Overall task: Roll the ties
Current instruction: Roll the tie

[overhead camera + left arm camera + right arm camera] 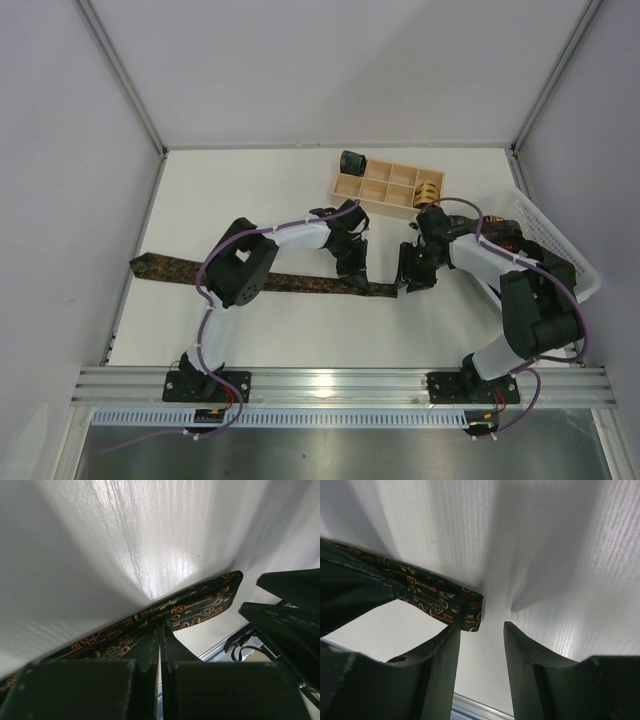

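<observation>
A long dark tie with a small gold-orange pattern lies flat across the table, its narrow end pointing right. My left gripper is shut, and its fingertips rest on the tie's near edge a little short of that end. My right gripper stands open at the tie's end. In the right wrist view one of its fingers touches the tie's corner and that corner lies between the two. A dark green rolled tie sits by the tray's back left corner, and a tan-gold one sits in a tray compartment.
The pale wooden compartment tray stands at the back, right of centre. A white mesh basket holding dark fabric sits at the right edge beside my right arm. An aluminium rail runs along the near table edge.
</observation>
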Controlling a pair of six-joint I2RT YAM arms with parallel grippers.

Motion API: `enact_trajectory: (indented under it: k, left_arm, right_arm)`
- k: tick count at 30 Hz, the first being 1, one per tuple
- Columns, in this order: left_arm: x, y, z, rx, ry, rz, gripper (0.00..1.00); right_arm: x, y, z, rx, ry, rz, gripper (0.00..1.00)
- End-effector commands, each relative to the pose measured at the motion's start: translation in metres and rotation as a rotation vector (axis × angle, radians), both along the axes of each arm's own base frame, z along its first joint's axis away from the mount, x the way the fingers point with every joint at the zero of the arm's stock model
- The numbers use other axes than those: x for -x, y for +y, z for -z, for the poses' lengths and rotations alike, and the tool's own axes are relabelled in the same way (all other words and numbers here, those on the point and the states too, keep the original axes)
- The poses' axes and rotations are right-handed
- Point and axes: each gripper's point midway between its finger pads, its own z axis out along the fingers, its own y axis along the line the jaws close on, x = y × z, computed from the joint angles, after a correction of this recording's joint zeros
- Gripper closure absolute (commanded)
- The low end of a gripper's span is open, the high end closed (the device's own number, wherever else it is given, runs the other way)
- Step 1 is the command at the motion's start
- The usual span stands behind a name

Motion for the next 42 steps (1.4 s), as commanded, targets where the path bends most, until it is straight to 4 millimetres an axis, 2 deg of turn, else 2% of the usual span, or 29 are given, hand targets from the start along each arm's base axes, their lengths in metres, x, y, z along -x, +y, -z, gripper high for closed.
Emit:
enact_trajectory:
  k: [1,5,11,14,15,18,20,23,29,33,36,42]
  left_arm:
    - [-0.002,0.008,0.012,-0.043,-0.007,0.021,1.00]
    - [-0.003,0.009,0.014,-0.045,-0.008,0.020,1.00]
    - [-0.006,0.011,0.016,-0.046,-0.007,0.020,1.00]
    - [-0.008,0.012,0.015,-0.046,-0.009,0.019,1.00]
    - [-0.009,0.013,0.016,-0.047,-0.013,0.022,0.99]
    - [-0.009,0.014,0.017,-0.053,-0.013,0.026,1.00]
    - [-0.010,0.015,0.018,-0.055,-0.012,0.028,0.99]
    - [-0.008,0.016,0.020,-0.059,-0.006,0.031,0.99]
    - [-0.009,0.018,0.021,-0.073,-0.015,0.032,1.00]
    - [-0.010,0.020,0.021,-0.083,-0.018,0.032,1.00]
    - [-0.010,0.020,0.022,-0.085,-0.016,0.034,0.99]
    - [-0.009,0.022,0.025,-0.103,-0.005,0.038,1.00]
  right_arm:
    - [-0.003,0.012,0.004,-0.044,0.001,-0.014,0.55]
    - [-0.003,0.017,0.010,-0.039,0.004,-0.023,0.55]
    - [-0.004,0.013,0.025,-0.004,0.032,-0.016,0.58]
    - [-0.004,0.016,0.025,-0.020,0.035,-0.020,0.69]
    - [-0.003,0.018,0.022,-0.030,0.033,-0.023,0.78]
    - [-0.006,0.025,0.002,-0.069,-0.018,-0.027,0.87]
    - [-0.004,0.030,-0.008,-0.099,-0.035,-0.035,0.89]
    - [-0.004,0.037,-0.025,-0.146,-0.057,-0.043,1.00]
    - [0.002,0.048,-0.036,-0.204,-0.029,-0.065,1.00]
    - [0.008,0.065,-0.046,-0.275,-0.014,-0.097,1.00]
    - [0.003,0.074,-0.055,-0.292,-0.039,-0.086,1.00]
    - [-0.012,0.080,-0.079,-0.368,-0.078,-0.007,1.00]
